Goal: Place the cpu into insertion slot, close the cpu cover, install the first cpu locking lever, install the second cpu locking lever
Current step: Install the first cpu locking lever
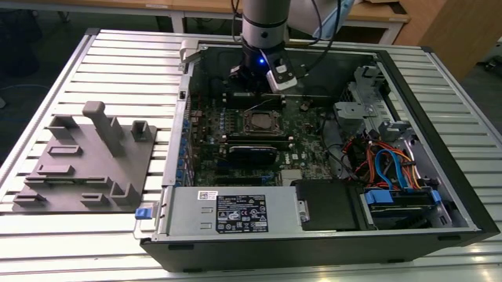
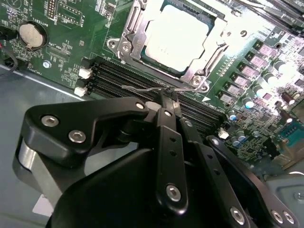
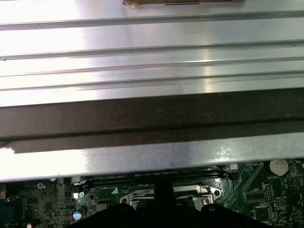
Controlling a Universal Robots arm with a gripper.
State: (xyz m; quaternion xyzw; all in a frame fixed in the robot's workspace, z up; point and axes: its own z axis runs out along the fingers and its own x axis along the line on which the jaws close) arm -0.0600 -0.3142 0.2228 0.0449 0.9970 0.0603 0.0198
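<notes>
On the bench (image 1: 70,247): open computer case (image 1: 439,194); fixture block (image 1: 86,164) to the exterior view's left. In the insertion slot (image 2: 128,28): the cpu (image 2: 175,40), under the cpu cover (image 2: 209,57).

We seem to be in a robotics lab or test workshop — an opened desktop computer case (image 1: 314,158) lies on a ribbed aluminium worktable (image 1: 117,59), a grey fixture plate (image 1: 86,158) at the frame's left. Wooden benches (image 1: 377,14) line the top edge — the robot arm (image 1: 265,23) descends at upper centre.
</notes>
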